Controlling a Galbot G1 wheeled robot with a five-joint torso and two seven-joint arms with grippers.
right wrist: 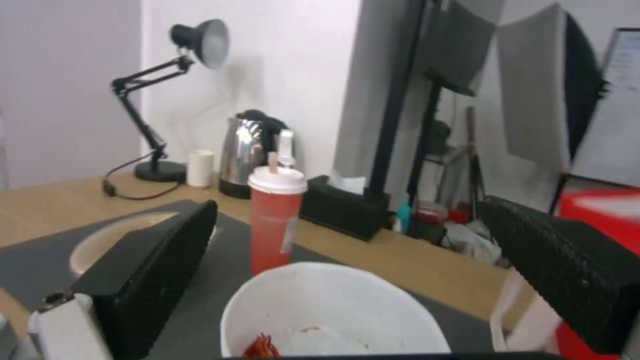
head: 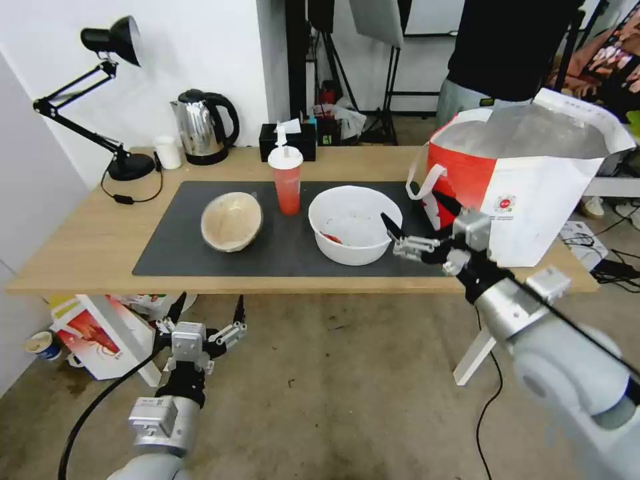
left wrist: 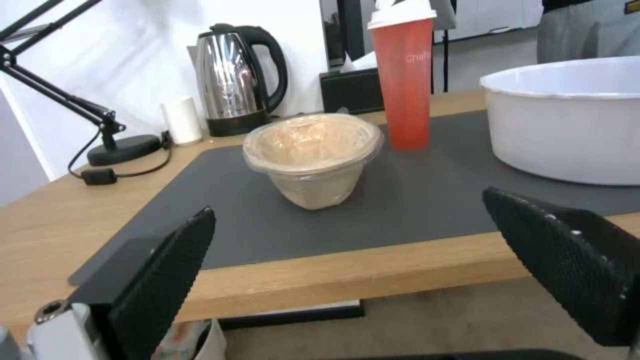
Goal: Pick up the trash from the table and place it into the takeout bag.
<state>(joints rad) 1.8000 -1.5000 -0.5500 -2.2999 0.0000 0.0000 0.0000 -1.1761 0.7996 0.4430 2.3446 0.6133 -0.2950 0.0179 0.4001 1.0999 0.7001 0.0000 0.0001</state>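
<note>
Trash is sitting on the counter's [head: 80,250] dark mat [head: 167,257]: tan paper bowl [head: 231,221], red cup [head: 287,180], white bowl [head: 355,224]. Right end effector [head: 408,228] is hovering wide open, empty, at the white bowl's rim beside the takeout bag [head: 533,173]. Left end effector [head: 208,312] is hanging open, empty, in front of the counter edge.

White plastic bowl [head: 355,233] with a red food scrap, upright mid-mat, red drink cup [head: 287,180] with white lid and straw just behind-left of it, tan paper bowl [head: 231,221] upright further left, takeout bag [head: 533,180] open at its right, on desk [head: 80,247].
</note>
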